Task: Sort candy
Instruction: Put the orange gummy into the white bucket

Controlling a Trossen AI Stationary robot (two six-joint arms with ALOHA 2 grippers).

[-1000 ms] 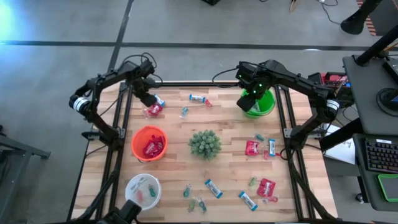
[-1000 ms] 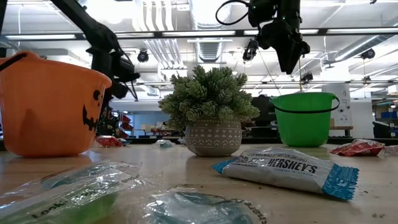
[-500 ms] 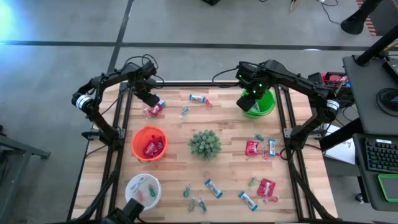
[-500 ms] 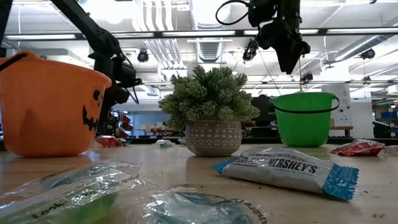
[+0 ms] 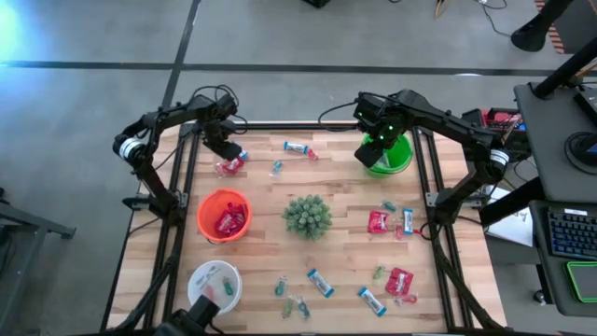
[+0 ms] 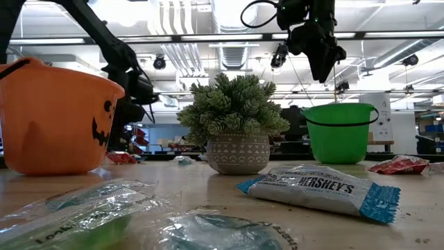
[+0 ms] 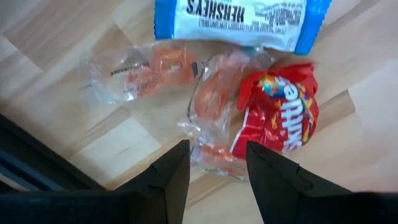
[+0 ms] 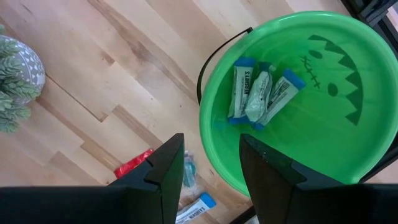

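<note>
Left gripper hangs just over a small clump of candy at the table's far-left corner, beyond the orange pumpkin bucket. Fingers parted, nothing between them.

Clump, left wrist view: red Skittles packet, clear-wrapped orange sweets touching it, blue-and-white Hershey's bar just beyond both.

Handling, judged: all light, soft, crinkly film; slippery, likely to slide or bunch under the fingers. The clear wrappers overlap the red packet, so a pinch may lift more than one. Best hold looks like the red packet's puffed middle, across its short side.

Orientation: red packet's long axis runs roughly away from the fingers; the Hershey's bar lies crosswise to it.

Right gripper hovers above the green bucket, fingers apart and empty. Two blue-and-white bars lie inside, a wrapped pale green sweet between them.

More candy is scattered on the near side of the potted plant.
</note>
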